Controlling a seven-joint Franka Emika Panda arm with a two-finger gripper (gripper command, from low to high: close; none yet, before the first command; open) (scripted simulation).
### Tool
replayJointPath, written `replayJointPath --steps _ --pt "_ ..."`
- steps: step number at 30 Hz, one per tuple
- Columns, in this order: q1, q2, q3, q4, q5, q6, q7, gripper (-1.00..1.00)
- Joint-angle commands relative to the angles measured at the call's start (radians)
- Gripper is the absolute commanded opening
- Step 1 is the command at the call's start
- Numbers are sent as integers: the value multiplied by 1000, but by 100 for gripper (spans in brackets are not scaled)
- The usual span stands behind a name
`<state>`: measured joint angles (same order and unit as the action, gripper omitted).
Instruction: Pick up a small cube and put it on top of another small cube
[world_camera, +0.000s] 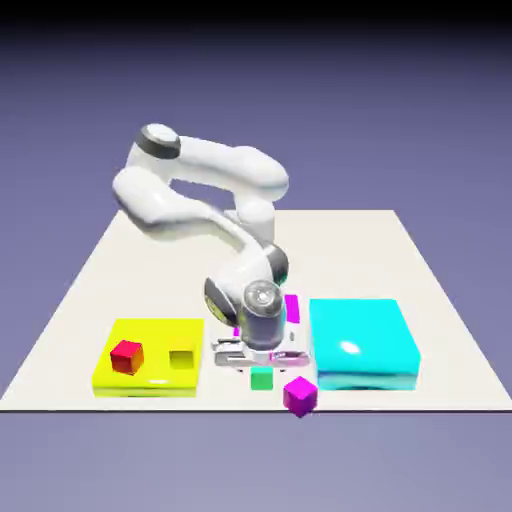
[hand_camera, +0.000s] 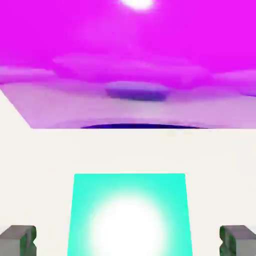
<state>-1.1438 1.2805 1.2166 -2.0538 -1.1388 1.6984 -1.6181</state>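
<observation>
Nearest the camera, the small magenta cube (world_camera: 300, 396) sits just beside my work. In the exterior view, the flat cyan block (world_camera: 365, 340) lies right, the flat yellow block (world_camera: 151, 385) left with the small red cube (world_camera: 126, 357) on top; the flat magenta block (hand_camera: 150, 40) is on the far side. My jaws (hand_camera: 127, 240) stand open, the small green cube (world_camera: 262, 379) lined up between them, with a gap either side. I should close squarely across its sides.
</observation>
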Motion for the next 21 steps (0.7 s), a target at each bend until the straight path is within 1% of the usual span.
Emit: replayJointPath --steps 1,4,21 --pt "0 0 0 0 0 0 0 -100" --pt "-2 -60 109 47 101 -94 -25 -100" --pt "255 -334 8 33 41 29 -763 -100"
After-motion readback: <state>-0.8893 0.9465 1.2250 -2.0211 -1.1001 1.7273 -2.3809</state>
